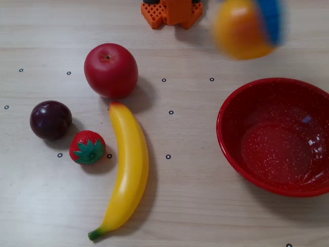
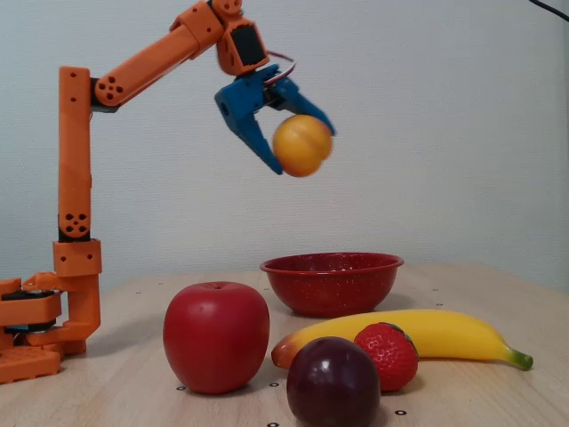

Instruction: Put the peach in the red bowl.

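So from the fixed view, closest to the camera sits the plum [image 2: 333, 382], dark purple and cut off a bit at the bottom edge. It covers part of the strawberry [image 2: 388, 354] just behind it, and both sit in front of the banana [image 2: 427, 334], hiding its middle. The red apple [image 2: 216, 336] stands to the left of those, whole and easy to read. Further back is the red bowl [image 2: 331, 281], with its lower front blocked by the banana; its inside can't be seen from here, but the overhead view shows the red bowl [image 1: 275, 135] with nothing in it and its right side clipped by the frame.

Up in the air, the blue gripper [image 2: 298, 147] is clamped around the peach [image 2: 301, 145], held high, a bit left of the bowl in the fixed view. One finger sits mostly behind the fruit there. In the overhead view the peach [image 1: 240, 27] is a blurry yellow-orange blob at the top edge, beyond the bowl's rim, and the blue smear beside it is the gripper, too blurred to make out.

The orange arm base [image 2: 36, 329] is cut off at the left edge. The table [image 1: 205, 206] is pale wood grain with small ringed dots marked on it, and a plain pale wall stands behind.
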Robot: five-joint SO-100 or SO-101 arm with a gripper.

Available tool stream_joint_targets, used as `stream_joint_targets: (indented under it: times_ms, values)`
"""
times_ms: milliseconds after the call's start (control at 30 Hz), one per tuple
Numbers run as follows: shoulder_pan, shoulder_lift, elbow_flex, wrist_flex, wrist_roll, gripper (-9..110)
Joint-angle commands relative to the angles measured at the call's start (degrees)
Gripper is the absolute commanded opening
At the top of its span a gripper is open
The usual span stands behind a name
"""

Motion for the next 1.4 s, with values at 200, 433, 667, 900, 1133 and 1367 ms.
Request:
stream_joint_targets:
  times_ms: [200,433,667,900,1133,1367]
  values:
    - [13.54,-18.90,-16.79,-4.48,-3.34,0]
    - [7.91,-32.26,-19.42,-14.85,2.02,0]
    - [2.37,-35.60,-18.90,-18.90,5.19,8]
    - [0.97,-33.31,-18.72,-13.89,3.52,43]
    - [1.32,-25.84,-13.71,-13.62,0.97,42]
    - [1.85,-20.65,-10.37,-14.24,-1.49,46]
